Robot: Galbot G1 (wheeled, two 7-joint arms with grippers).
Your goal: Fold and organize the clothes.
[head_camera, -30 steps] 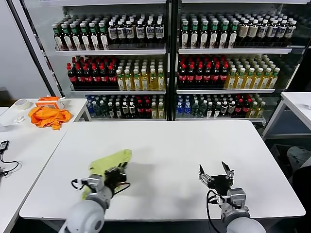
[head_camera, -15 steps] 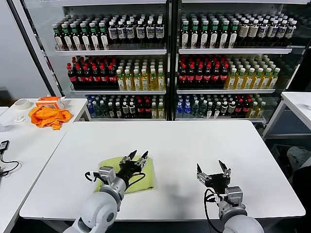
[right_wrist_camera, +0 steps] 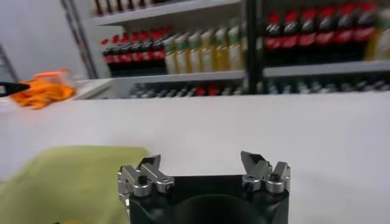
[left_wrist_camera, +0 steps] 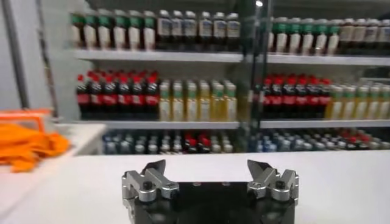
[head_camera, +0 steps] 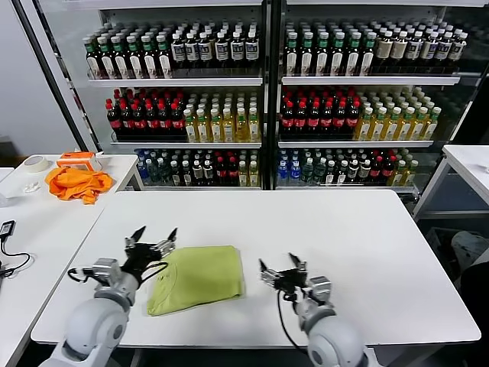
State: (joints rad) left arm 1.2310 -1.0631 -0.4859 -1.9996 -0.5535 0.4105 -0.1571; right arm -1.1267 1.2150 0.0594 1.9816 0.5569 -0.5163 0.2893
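The clothes are a lime-green T-shirt (head_camera: 197,279), lying folded in a flat rectangle on the white table (head_camera: 359,237), left of centre near the front edge. Only a little of a printed graphic shows. My left gripper (head_camera: 155,234) hovers just off the shirt's left edge, open and empty; in the left wrist view this gripper (left_wrist_camera: 206,165) has only bare table between its fingers. My right gripper (head_camera: 278,264) is close to the shirt's right edge, open and empty. In the right wrist view the T-shirt (right_wrist_camera: 67,179) lies beside the right gripper (right_wrist_camera: 200,159).
An orange cloth (head_camera: 76,183) and a tape roll (head_camera: 34,163) lie on the side table at the left, with a cable (head_camera: 9,264) nearer the front. Bottle-filled coolers (head_camera: 263,115) stand behind the table. A further table corner (head_camera: 470,160) shows at the right.
My left gripper opened, let go of the shirt and moved left off it. The shirt went from bunched to a flat fold. My right gripper moved left toward the shirt.
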